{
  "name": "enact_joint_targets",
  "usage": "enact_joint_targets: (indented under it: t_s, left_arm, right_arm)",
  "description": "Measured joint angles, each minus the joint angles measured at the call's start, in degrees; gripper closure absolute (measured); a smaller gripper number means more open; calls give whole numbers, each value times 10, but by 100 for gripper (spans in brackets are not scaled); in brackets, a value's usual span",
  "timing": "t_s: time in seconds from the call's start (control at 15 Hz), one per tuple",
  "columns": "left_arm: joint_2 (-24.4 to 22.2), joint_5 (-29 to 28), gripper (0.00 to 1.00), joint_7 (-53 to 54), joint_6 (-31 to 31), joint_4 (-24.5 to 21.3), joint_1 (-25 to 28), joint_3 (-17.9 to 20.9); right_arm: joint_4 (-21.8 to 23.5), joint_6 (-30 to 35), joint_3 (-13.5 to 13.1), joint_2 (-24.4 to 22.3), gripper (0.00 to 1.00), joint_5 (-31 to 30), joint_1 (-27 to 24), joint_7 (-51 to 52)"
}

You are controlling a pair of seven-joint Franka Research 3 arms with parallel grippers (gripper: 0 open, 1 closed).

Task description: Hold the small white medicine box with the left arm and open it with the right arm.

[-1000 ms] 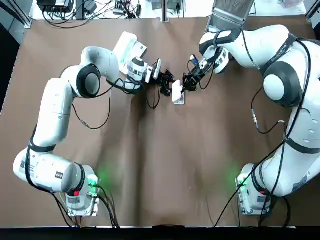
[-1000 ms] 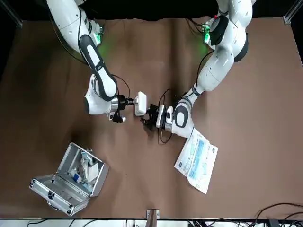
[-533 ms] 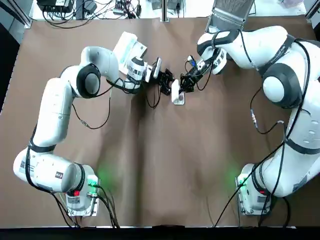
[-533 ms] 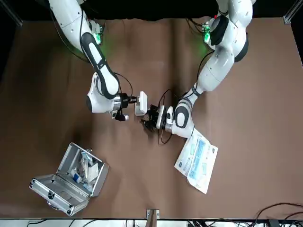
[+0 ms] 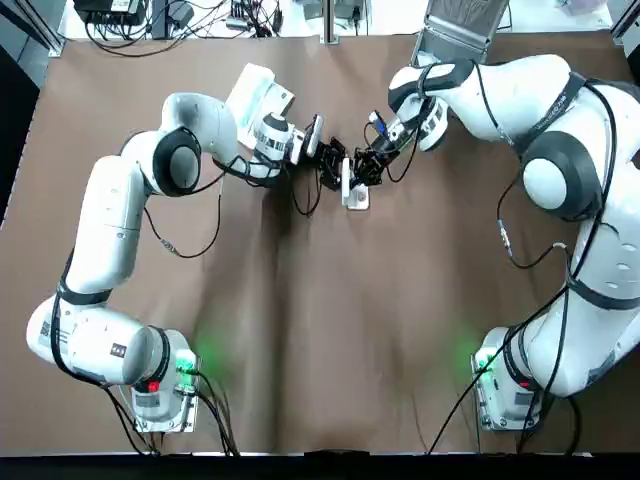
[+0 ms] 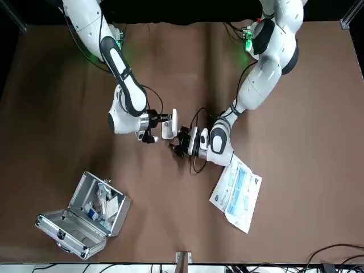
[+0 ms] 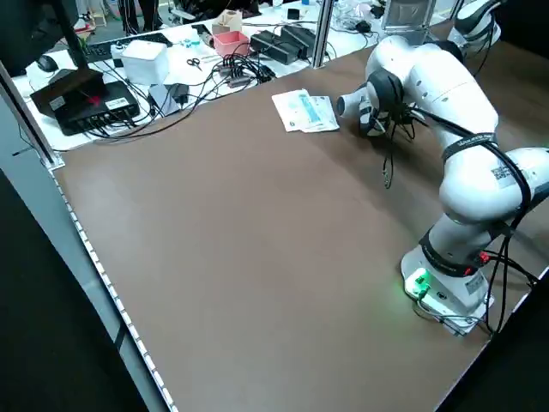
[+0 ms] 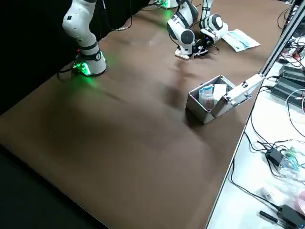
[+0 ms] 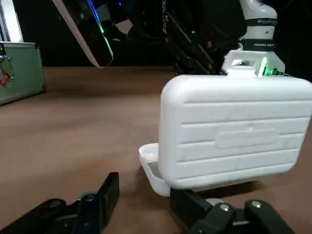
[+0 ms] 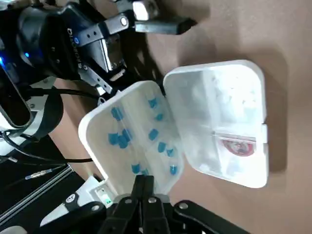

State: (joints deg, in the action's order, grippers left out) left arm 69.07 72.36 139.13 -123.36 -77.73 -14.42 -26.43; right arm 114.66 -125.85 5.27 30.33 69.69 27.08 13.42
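Note:
The small white medicine box lies on the brown table between the two grippers, with one half raised nearly upright. In the left wrist view its ribbed outer shell faces me above the low flat half. In the right wrist view the raised half holds blue pieces, and the flat half bears a red mark. My right gripper is shut, its tips against the raised half's inner side. My left gripper stands open at the box's other side, its fingers spread and apart from the box.
An open metal case sits at the far side near the right arm. A white and blue leaflet packet lies beside the left arm's wrist. Cables and equipment crowd the bench beyond the table's far edge.
My right gripper has moved toward the left arm and swung the box's raised half from a low tilt to nearly upright. The left arm has stayed in place.

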Motion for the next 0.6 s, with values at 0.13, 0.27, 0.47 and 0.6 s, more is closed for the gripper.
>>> enact_joint_targets:
  t_s: [0.13,0.27,0.47,0.6]
  left_arm:
    - [0,0,46,0,0,0,1,0]
    - [0,0,46,0,0,0,3,0]
    - [-1,0,43,-1,0,0,6,0]
    - [-4,0,28,-1,-1,0,10,1]
  right_arm:
    - [-1,0,0,0,99,1,1,0]
    - [-1,0,0,0,99,1,1,-1]
    - [-2,0,0,0,99,1,1,-1]
    - [-2,0,0,0,99,2,1,-1]
